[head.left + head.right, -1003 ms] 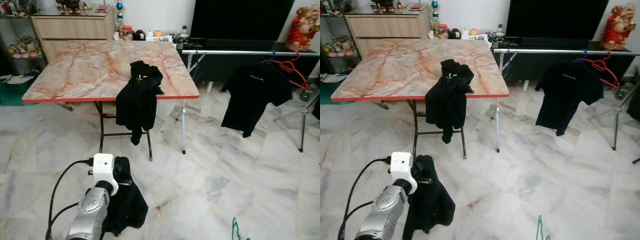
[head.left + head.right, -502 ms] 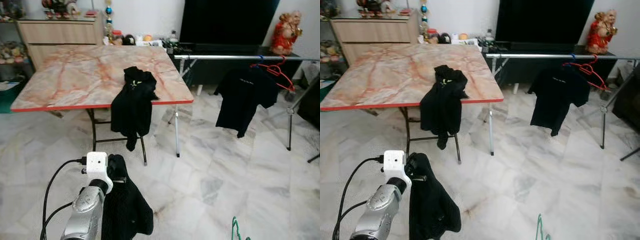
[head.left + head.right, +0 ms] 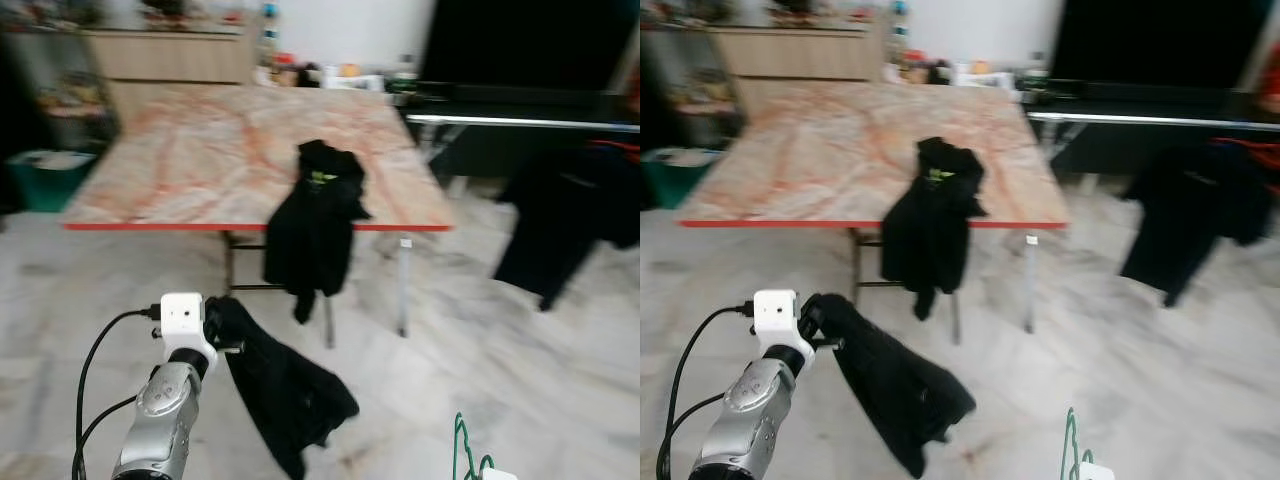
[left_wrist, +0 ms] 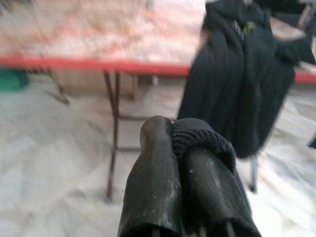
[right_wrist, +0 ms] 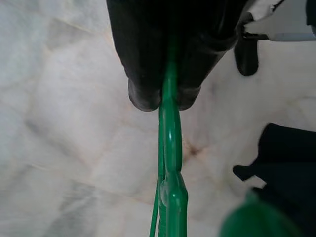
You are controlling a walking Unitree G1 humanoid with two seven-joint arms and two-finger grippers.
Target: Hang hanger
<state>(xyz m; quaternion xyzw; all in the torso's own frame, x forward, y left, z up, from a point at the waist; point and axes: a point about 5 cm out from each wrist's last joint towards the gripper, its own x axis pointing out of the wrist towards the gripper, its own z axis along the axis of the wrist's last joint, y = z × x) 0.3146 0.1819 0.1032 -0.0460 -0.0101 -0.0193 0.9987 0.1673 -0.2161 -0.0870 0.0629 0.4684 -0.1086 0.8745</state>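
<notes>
Green hanger [image 5: 169,143] pinched in right gripper [image 5: 166,101]; left gripper [image 4: 180,136] clamps black garment [image 3: 285,385]

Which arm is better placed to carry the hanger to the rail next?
Right: the right gripper is shut on the green hanger. The left gripper is occupied with a black garment.

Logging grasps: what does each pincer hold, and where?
Left pincer pinches a fold of the black garment; right pincer clamps the green hanger on its thin bar.

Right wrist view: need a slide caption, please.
Right tool shut on a green hanger above the marble floor.
</notes>
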